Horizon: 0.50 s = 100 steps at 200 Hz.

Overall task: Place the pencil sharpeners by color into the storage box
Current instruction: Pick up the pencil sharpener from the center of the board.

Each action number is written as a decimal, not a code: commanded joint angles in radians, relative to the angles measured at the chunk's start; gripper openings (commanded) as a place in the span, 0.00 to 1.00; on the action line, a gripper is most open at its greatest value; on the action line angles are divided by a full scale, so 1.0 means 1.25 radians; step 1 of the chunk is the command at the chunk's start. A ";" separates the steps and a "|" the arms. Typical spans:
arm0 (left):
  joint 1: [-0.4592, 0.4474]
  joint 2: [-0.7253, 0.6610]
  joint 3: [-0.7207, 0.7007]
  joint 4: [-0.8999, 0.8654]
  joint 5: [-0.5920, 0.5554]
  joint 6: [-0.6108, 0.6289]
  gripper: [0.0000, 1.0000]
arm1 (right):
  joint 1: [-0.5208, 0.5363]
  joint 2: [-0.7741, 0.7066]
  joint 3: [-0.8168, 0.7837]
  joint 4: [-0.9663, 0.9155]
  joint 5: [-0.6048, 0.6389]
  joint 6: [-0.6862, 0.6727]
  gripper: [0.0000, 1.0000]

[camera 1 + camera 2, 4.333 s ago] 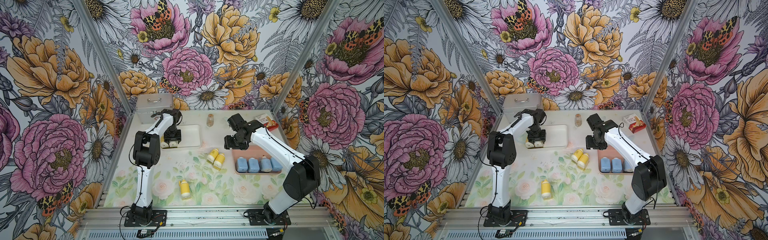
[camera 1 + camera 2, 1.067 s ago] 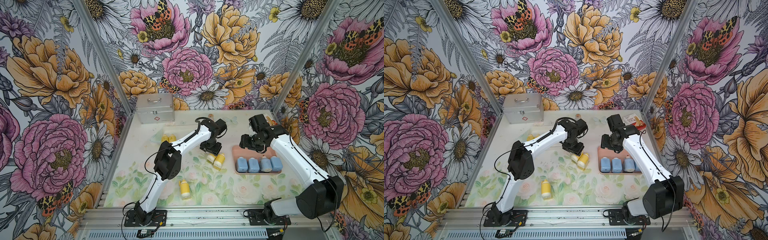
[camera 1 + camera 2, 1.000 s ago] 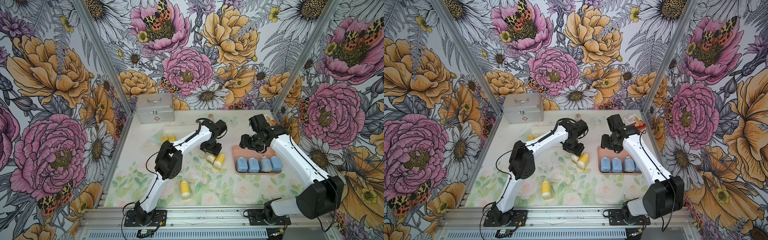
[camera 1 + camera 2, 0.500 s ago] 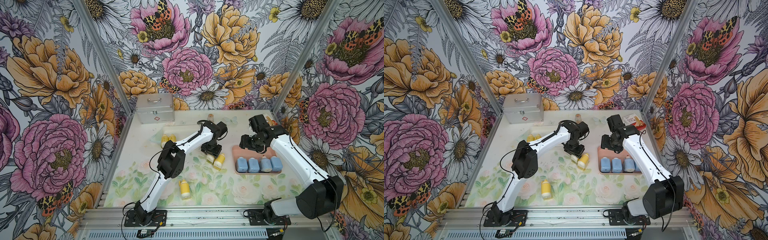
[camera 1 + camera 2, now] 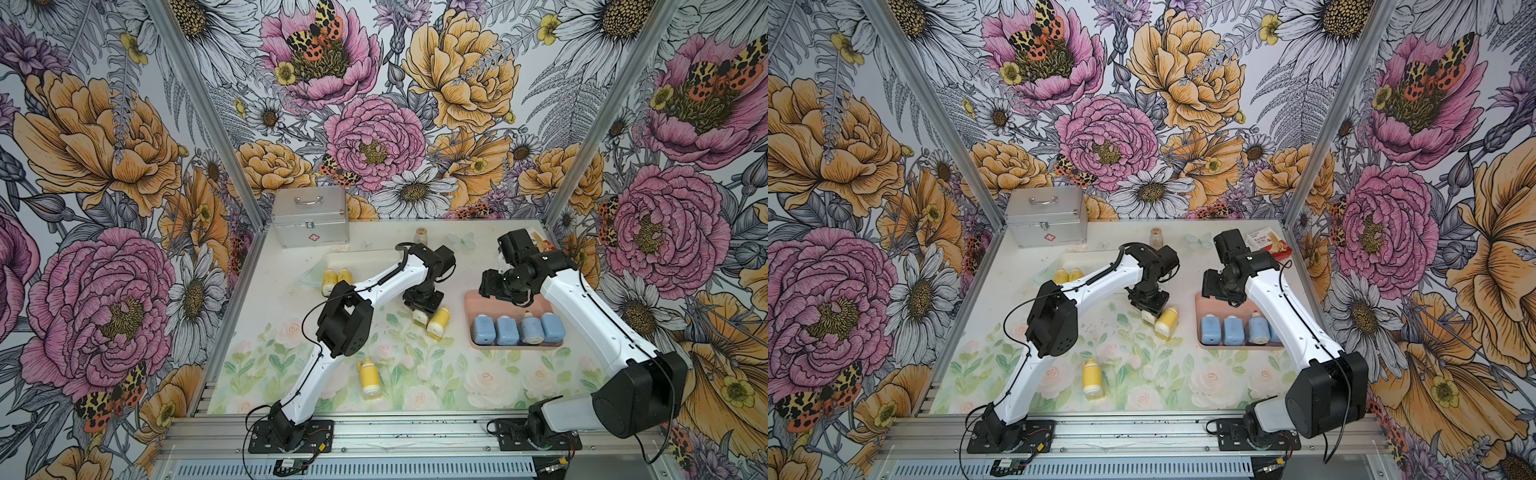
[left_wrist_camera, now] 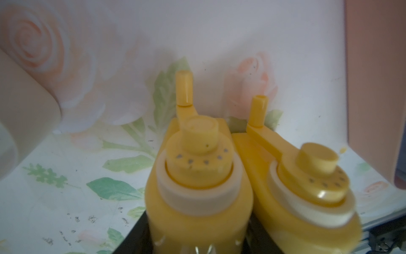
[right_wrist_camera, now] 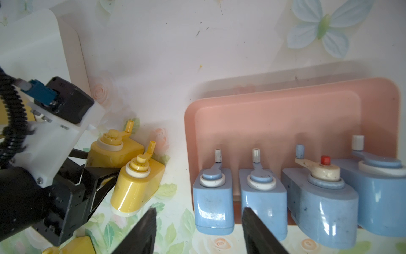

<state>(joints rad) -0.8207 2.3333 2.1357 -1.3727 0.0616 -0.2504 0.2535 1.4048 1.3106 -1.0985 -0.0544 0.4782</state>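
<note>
Left wrist view is showing the gripped yellow sharpener (image 6: pixel 197 204) lying on the floral mat (image 6: pixel 66 198), with the black fingers (image 6: pixel 134 239) pressing on both its flanks. The left gripper (image 5: pixel 422 311) is clamping it, jaws drawn in tight against the body. A neighbouring yellow sharpener (image 6: pixel 307 204) is lying right alongside, outside the grip, with one finger wedged between the two. In both top views this pair is sitting near the middle of the mat, between the white tray (image 5: pixel 365 255) and the pink tray (image 5: pixel 509 301), and the gripped piece is mostly hidden under the gripper. The right gripper (image 7: pixel 198 211) is hovering by the pink tray on the side facing the left arm, its jaws standing apart and closing on nothing. Four light blue sharpeners (image 5: pixel 519 330) are lying in a row along the pink tray's near side. Two yellow sharpeners (image 5: pixel 336 276) are lying side by side at the white tray's left end. A lone yellow sharpener (image 5: pixel 369 378) is lying on the mat near the front edge — well apart from the others. At the back, a silver case (image 5: pixel 311 216) is standing in the left corner, a brown vial (image 5: pixel 420 237) is standing upright near the middle, and a small carton (image 5: pixel 1266 245) is lying toward the right wall.
</note>
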 commanded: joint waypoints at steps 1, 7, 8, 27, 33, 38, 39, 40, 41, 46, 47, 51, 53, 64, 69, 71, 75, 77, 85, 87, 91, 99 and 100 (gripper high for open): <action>-0.006 -0.055 0.009 -0.004 -0.019 -0.021 0.48 | -0.007 -0.013 -0.005 0.004 -0.001 -0.005 0.64; -0.005 -0.065 0.007 -0.004 -0.022 -0.025 0.48 | -0.007 -0.013 -0.005 0.004 -0.001 -0.006 0.64; -0.005 -0.066 0.006 -0.004 -0.022 -0.025 0.48 | -0.007 -0.013 -0.005 0.004 -0.001 -0.006 0.64; 0.000 -0.101 -0.003 -0.005 -0.027 -0.036 0.48 | -0.006 -0.013 -0.002 0.003 -0.003 -0.006 0.64; 0.003 -0.112 -0.007 -0.006 -0.027 -0.040 0.48 | -0.007 -0.013 -0.001 0.004 -0.002 -0.006 0.64; 0.007 -0.121 -0.010 -0.005 -0.027 -0.044 0.48 | -0.007 -0.012 0.000 0.005 -0.002 -0.006 0.64; 0.008 -0.123 -0.011 -0.005 -0.028 -0.044 0.48 | -0.007 -0.012 -0.001 0.005 -0.002 -0.006 0.64; 0.009 -0.125 -0.012 -0.006 -0.028 -0.045 0.48 | -0.007 -0.011 -0.001 0.005 -0.003 -0.006 0.64; 0.009 -0.127 -0.012 -0.006 -0.028 -0.046 0.48 | -0.007 -0.012 0.000 0.005 -0.003 -0.006 0.64; 0.013 -0.137 -0.016 -0.005 -0.027 -0.048 0.48 | -0.008 -0.012 0.000 0.005 -0.004 -0.006 0.64; 0.014 -0.139 -0.017 -0.005 -0.028 -0.048 0.48 | -0.007 -0.011 0.000 0.005 -0.004 -0.006 0.64; 0.018 -0.146 -0.020 -0.005 -0.028 -0.050 0.48 | -0.007 -0.010 0.000 0.005 -0.004 -0.006 0.64; 0.018 -0.151 -0.020 -0.006 -0.027 -0.051 0.48 | -0.007 -0.011 0.001 0.005 -0.004 -0.006 0.64; 0.029 -0.173 -0.028 -0.006 -0.023 -0.055 0.48 | -0.007 -0.010 0.002 0.005 -0.004 -0.006 0.64; 0.035 -0.182 -0.030 -0.005 -0.022 -0.057 0.48 | -0.007 -0.008 0.003 0.005 -0.004 -0.006 0.64; 0.037 -0.186 -0.032 -0.005 -0.021 -0.058 0.48 | -0.007 -0.008 0.003 0.005 -0.004 -0.006 0.64; 0.040 -0.194 -0.034 -0.005 -0.020 -0.059 0.48 | -0.006 -0.007 0.003 0.005 -0.004 -0.006 0.64; 0.042 -0.197 -0.035 -0.006 -0.020 -0.061 0.48 | -0.007 -0.008 0.004 0.005 -0.004 -0.006 0.64; 0.054 -0.212 -0.041 -0.006 -0.020 -0.066 0.48 | -0.006 -0.007 0.004 0.005 -0.004 -0.006 0.64; 0.056 -0.215 -0.042 -0.007 -0.019 -0.066 0.48 | -0.006 -0.007 0.004 0.005 -0.004 -0.006 0.64; 0.062 -0.221 -0.045 -0.006 -0.019 -0.068 0.48 | -0.007 -0.006 0.005 0.005 -0.004 -0.006 0.64; 0.078 -0.231 -0.050 -0.007 -0.022 -0.070 0.48 | -0.006 -0.006 0.005 0.005 -0.005 -0.005 0.64; 0.080 -0.232 -0.051 -0.007 -0.022 -0.071 0.48 | -0.006 -0.006 0.005 0.005 -0.006 -0.005 0.64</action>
<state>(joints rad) -0.7746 2.1220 2.0956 -1.3808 0.0460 -0.3122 0.2535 1.4048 1.3106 -1.0985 -0.0544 0.4782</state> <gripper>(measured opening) 0.494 0.638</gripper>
